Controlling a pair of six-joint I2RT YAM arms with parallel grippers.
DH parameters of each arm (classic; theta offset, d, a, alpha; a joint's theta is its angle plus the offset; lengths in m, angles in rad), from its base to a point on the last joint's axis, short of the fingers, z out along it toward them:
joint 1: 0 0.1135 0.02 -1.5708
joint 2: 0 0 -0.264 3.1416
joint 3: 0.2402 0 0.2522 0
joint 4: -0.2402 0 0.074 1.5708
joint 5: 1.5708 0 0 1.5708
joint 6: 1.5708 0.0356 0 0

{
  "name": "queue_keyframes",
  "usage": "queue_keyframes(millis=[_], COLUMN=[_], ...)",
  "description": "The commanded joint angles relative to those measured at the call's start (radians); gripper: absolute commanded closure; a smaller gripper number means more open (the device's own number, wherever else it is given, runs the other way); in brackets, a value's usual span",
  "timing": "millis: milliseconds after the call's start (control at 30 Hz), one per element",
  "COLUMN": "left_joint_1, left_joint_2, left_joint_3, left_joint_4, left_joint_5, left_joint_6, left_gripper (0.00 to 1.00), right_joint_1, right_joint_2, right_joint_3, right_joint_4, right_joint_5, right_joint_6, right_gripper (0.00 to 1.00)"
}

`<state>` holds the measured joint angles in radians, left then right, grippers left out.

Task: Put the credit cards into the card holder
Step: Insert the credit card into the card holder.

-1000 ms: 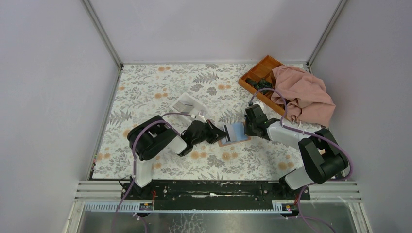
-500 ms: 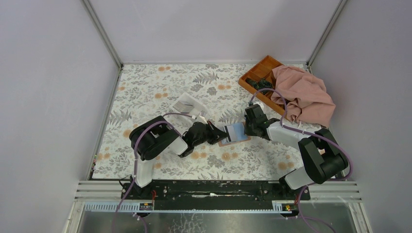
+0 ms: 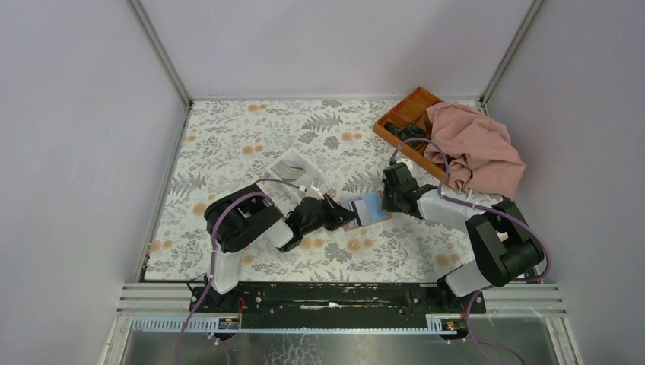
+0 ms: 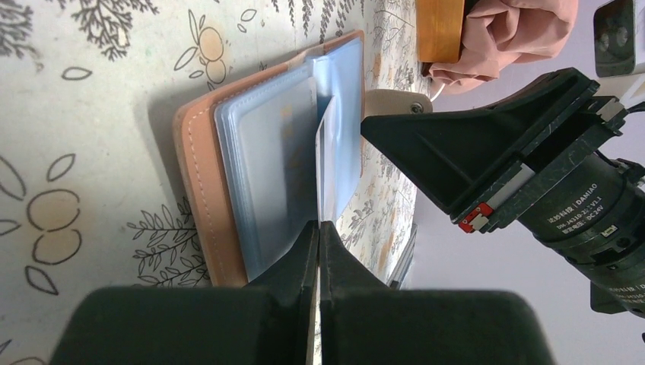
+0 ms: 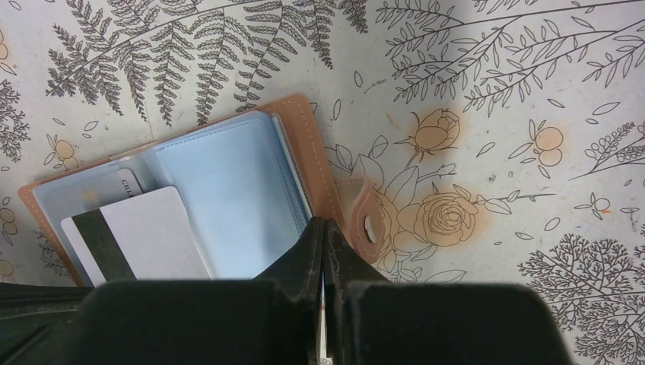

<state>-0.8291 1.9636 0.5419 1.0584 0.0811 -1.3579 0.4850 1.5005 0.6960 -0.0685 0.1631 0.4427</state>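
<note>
Floral counter (image 3: 228, 137) underneath, we should slide the credit card (image 5: 144, 228), pinched by the left tool (image 4: 318, 228), squarely into the card holder (image 4: 194, 175), with the right tool (image 5: 325, 224) clenched at its edge.

The right arm's wrist motor (image 4: 589, 220) carries a label reading "DAMIAO"; its smaller print is too fine.

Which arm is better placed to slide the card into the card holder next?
Left. The left gripper pinches the card at the open card holder; the right gripper only clamps its edge.
</note>
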Motion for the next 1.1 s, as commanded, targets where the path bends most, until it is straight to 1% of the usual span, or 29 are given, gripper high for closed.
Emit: queue_keyframes(millis=[0, 267, 533, 800, 1067], left_joint_1=[-0.016, -0.02, -0.015, 0.011, 0.032], left_joint_2=[0.011, 0.008, 0.013, 0.012, 0.005], left_joint_3=[-0.037, -0.031, 0.015, 0.042, 0.049], left_joint_4=[-0.006, -0.019, -0.057, -0.082, -0.1], left_joint_5=[-0.043, -0.068, -0.054, -0.037, -0.051], left_joint_6=[-0.049, -0.065, -0.069, -0.064, -0.043], left_gripper=[1.0, 1.0, 1.0, 1.0, 1.0], right_joint_1=[-0.006, -0.006, -0.006, -0.006, -0.008], right_joint_2=[0.017, 0.017, 0.017, 0.023, 0.025], right_joint_3=[0.023, 0.023, 0.022, 0.023, 0.023], right_joint_4=[0.019, 0.021, 0.019, 0.022, 0.023], right_joint_5=[-0.008, -0.012, -0.01, -0.012, -0.013], right_joint_6=[0.012, 0.009, 0.01, 0.01, 0.009], right_gripper=[1.0, 1.0, 1.0, 1.0, 1.0])
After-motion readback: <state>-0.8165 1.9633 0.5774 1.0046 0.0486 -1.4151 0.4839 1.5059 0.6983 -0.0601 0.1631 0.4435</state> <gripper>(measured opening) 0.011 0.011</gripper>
